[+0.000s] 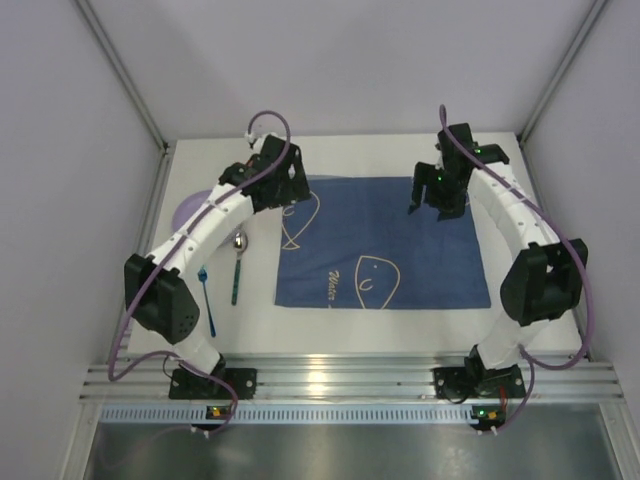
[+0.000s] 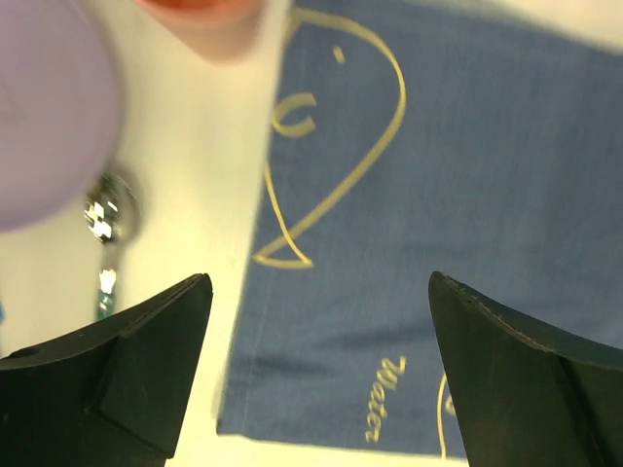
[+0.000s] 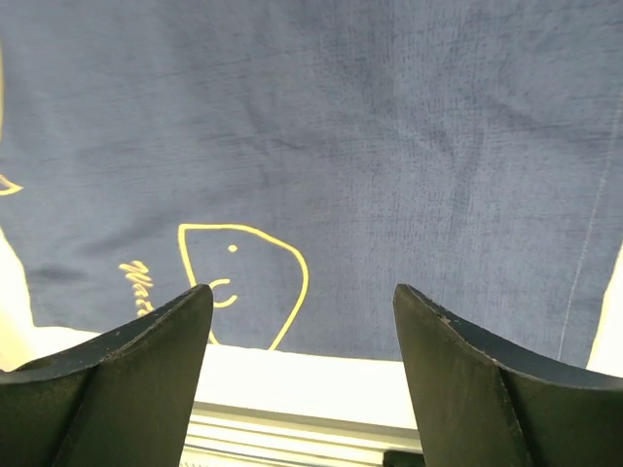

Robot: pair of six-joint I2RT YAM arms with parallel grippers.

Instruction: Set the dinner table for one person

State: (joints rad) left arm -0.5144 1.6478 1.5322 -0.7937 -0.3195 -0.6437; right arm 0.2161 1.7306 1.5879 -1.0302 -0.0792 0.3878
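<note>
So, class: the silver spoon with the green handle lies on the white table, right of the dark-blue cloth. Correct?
No: the silver spoon with the green handle lies on the white table left of the dark-blue cloth, as the top external view shows.

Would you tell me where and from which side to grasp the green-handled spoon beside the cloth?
Probably mid-handle, from straight above. The spoon lies flat, bowl toward the far side, thin handle running near-far, so the grip should close across it sideways. Bare table separates it from the blue utensil and the cloth.
</note>
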